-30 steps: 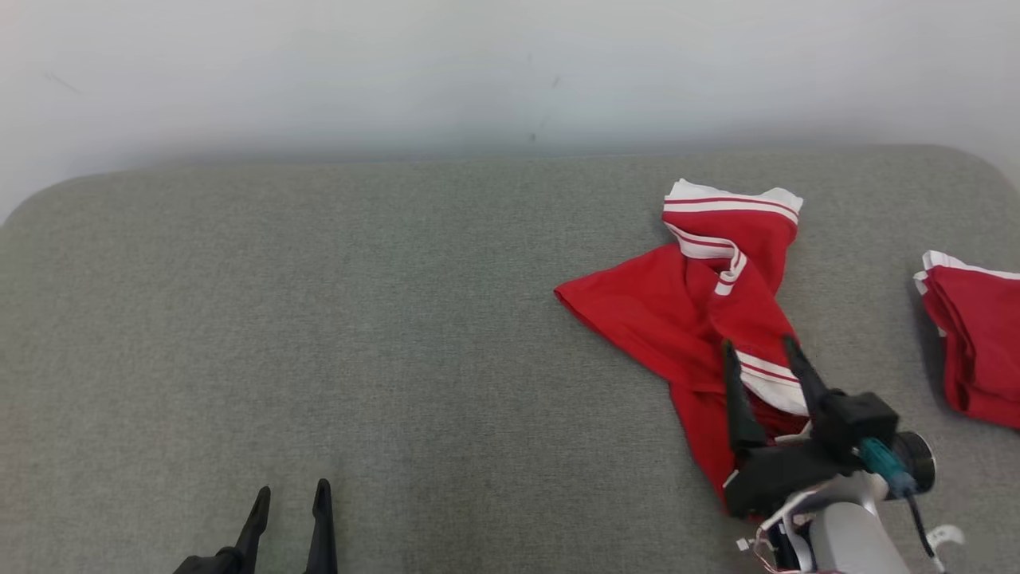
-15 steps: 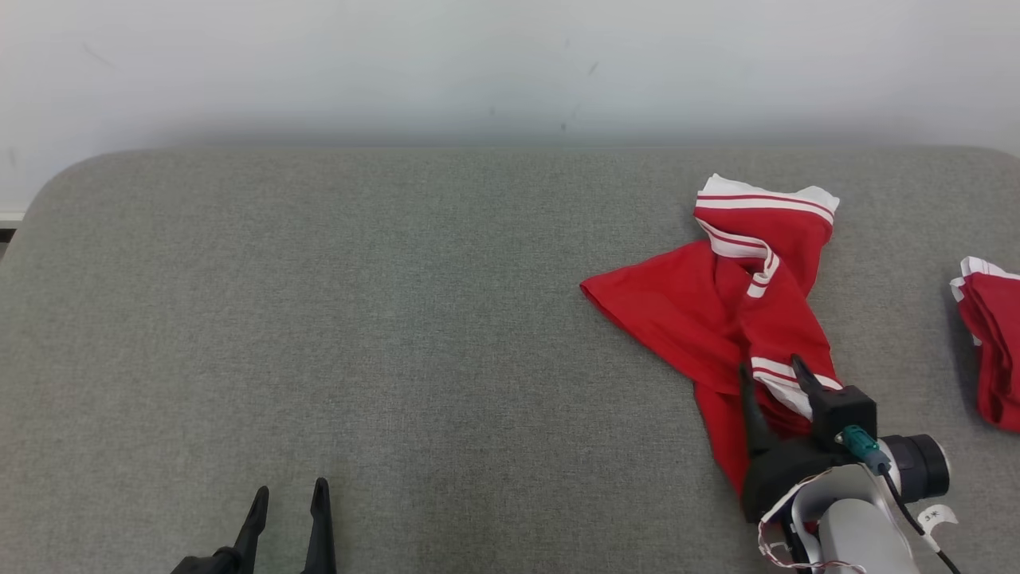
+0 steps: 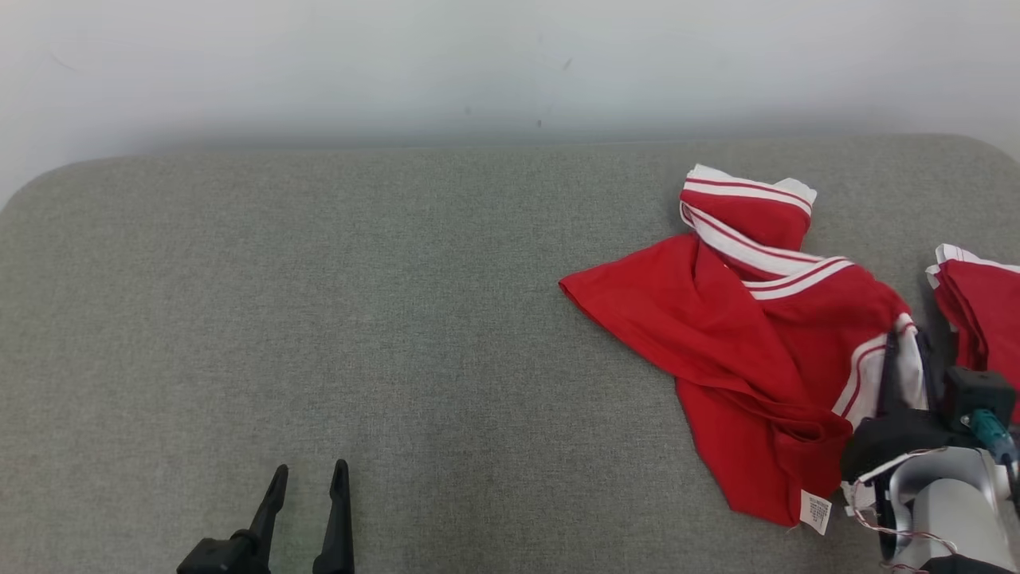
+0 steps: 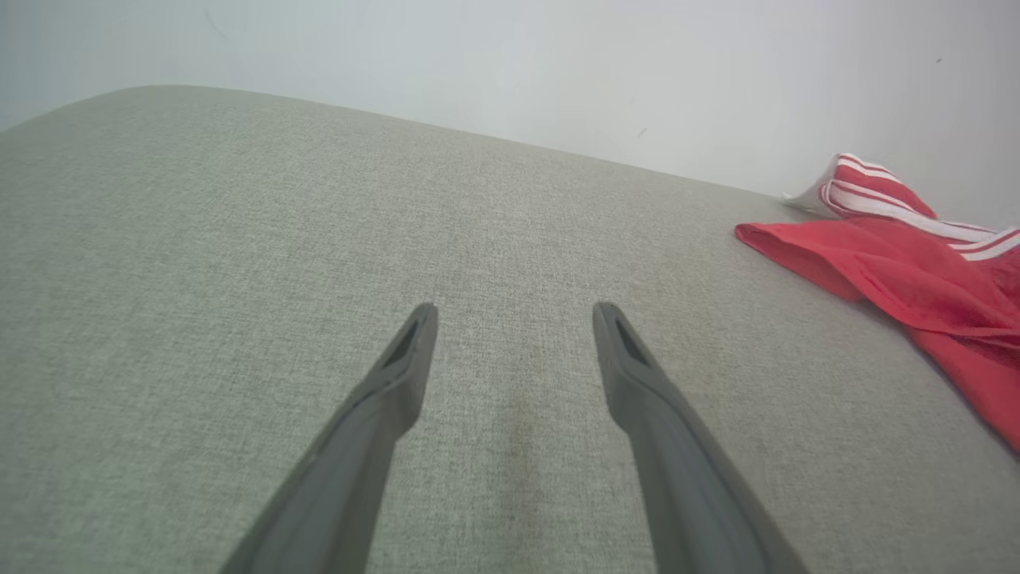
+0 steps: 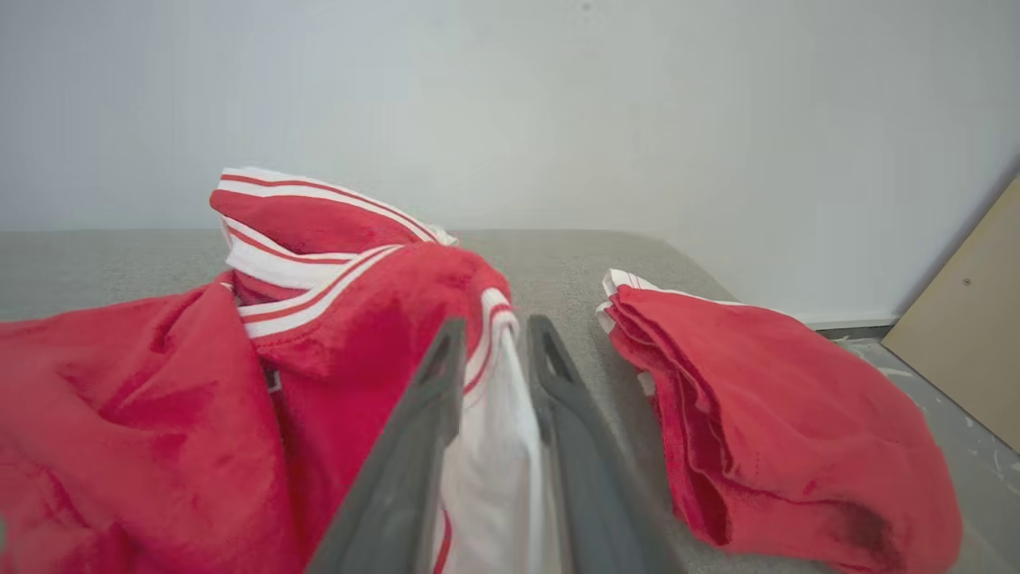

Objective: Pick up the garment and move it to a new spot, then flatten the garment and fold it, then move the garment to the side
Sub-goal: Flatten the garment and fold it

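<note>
Now the right end effector (image 3: 904,341) sits low at the right side of the grey fabric-covered bench (image 3: 319,279). Its two dark fingers are drawn narrow and pinch the white hem band of the red garment with white-striped trim (image 3: 741,335). In the head view the silver forearm (image 3: 940,510) rises from the lower right corner with the black wrist block above it. The fingers point away from the robot, towards the pale wall (image 3: 398,64). The right wrist view looks along those fingers. There the right end effector (image 5: 496,328) has white cloth filling the slim gap between them, and the red body of the garment (image 5: 159,383) is bunched to their left, rising in a striped fold behind.

The garment lies crumpled on the right half of the bench. One red corner reaches towards the middle, a striped band is folded over at the far side, and a small white label (image 3: 815,510) sits at the near edge. Just beside it on the right rests a second, folded red cloth with a white edge (image 3: 984,311). In the right wrist view this folded red cloth (image 5: 765,383) lies apart from the fingers.

The left end effector (image 3: 311,472) is at the lower left, well apart from the garment, with its fingers pointing forward and spread wide. The left wrist view shows the left end effector (image 4: 514,312) poised over bare grey fabric, with the garment (image 4: 876,255) off at the right edge.
</note>
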Controlling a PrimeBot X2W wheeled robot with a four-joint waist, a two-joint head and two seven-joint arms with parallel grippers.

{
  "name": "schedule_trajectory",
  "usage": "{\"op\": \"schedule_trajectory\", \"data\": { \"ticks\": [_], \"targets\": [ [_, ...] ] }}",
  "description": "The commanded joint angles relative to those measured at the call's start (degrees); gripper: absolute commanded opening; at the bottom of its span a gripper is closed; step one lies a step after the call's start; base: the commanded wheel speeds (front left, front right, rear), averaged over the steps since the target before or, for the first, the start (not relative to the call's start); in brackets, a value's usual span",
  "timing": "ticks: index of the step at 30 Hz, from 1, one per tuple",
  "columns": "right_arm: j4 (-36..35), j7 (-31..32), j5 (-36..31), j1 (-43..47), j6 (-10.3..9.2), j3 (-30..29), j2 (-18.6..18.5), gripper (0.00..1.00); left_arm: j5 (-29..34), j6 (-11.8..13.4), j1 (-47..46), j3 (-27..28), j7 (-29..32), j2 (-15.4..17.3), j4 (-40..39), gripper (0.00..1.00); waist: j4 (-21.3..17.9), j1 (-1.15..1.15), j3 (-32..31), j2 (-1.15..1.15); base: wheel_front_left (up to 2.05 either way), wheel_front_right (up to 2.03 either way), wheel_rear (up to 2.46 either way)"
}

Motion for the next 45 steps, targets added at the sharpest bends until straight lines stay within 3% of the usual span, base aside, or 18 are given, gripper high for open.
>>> {"op": "schedule_trajectory", "data": {
  "ticks": [1, 8, 15, 45],
  "targets": [
    [-0.74, -0.57, -0.58, -0.4, -0.14, 1.15, 0.79, 1.0, 0.29, -0.14, -0.62, -0.11, -0.17, 0.0, -0.25, 1.0, -0.1, -0.01, -0.08, 0.0, 0.0, 0.0, 0.0],
    [-4.71, -0.82, 3.2, 2.36, -0.14, 9.25, 1.95, 1.0, 0.34, -0.36, -0.62, -0.71, -0.17, -0.03, 0.01, 1.0, -0.6, -0.01, -0.34, 0.0, 0.0, 0.0, 0.0],
    [-2.72, -0.77, 6.17, 7.08, -0.14, 17.17, 2.13, 1.0, 0.31, -0.31, 0.17, -1.04, -0.17, -0.03, 0.46, 1.0, 0.02, -0.01, -0.65, 0.0, 0.0, 0.0, 0.0],
    [-12.41, -0.79, 8.44, 18.27, -0.14, 10.99, 2.06, 1.0, 0.18, -0.36, 0.71, -0.14, -0.17, -0.02, 0.73, 1.0, -0.71, -0.01, -0.54, 0.0, 0.0, 0.0, 0.0]
  ]
}}
